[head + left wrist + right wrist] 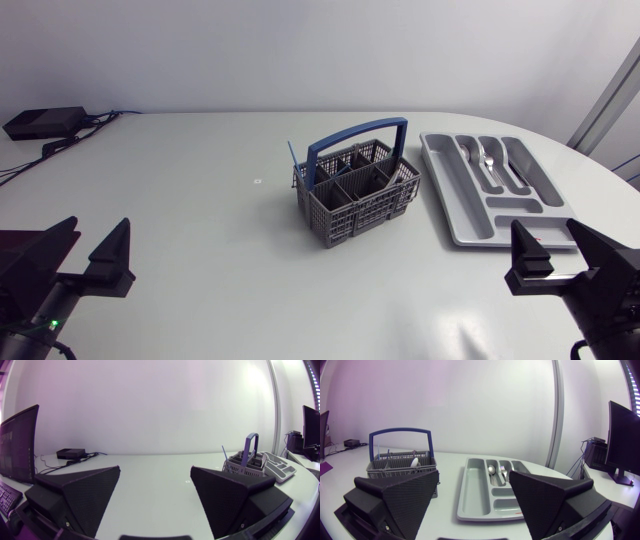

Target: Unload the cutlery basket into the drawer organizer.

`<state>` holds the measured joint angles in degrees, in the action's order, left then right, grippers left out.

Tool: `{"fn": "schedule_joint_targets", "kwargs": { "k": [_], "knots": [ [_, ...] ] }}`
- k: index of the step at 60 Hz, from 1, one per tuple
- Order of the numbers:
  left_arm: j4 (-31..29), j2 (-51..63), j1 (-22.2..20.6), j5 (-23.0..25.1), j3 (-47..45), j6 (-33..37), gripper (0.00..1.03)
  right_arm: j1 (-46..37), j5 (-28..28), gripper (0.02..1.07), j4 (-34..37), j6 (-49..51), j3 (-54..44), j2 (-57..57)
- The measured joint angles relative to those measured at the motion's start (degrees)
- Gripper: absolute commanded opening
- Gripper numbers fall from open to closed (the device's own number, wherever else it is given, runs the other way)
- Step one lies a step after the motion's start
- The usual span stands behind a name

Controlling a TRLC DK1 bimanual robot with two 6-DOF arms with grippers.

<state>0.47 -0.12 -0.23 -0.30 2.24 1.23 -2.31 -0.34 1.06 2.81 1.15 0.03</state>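
While left hand (96, 225) and right hand (545, 226) hang released, basket (352, 214) central, organizer (465, 216) near table (180, 180) edge

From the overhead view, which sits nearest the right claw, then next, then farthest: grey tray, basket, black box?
1. The grey tray, just ahead of the right gripper.
2. The basket, mid-table.
3. The black box, far rear left corner.
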Motion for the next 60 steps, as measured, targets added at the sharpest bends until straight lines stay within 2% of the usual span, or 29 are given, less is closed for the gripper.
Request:
{"fn": "schedule_joint_targets", "kwargs": {
  "k": [25, 38, 48, 60],
  "knots": [
    [-0.07, 0.17, 0.17, -0.02, 0.28, 0.0, 0.99, 0.52, 0.24, 1.03, -0.07, -0.04, 0.0, -0.04],
    [0.59, 13.27, -0.22, -0.07, 8.74, -2.43, 0.99, 2.95, 0.42, 1.03, -2.14, -0.04, 1.7, 2.73],
    [1.11, 26.99, -5.73, -1.75, 17.7, -5.75, 0.98, 4.96, 0.63, 1.02, -7.76, -0.02, 4.98, 11.54],
    [-1.2, 46.73, -13.42, -3.3, 28.39, -9.2, 0.97, 6.73, 2.01, 1.02, -11.8, -0.04, 10.99, 30.38]
  ]
}}
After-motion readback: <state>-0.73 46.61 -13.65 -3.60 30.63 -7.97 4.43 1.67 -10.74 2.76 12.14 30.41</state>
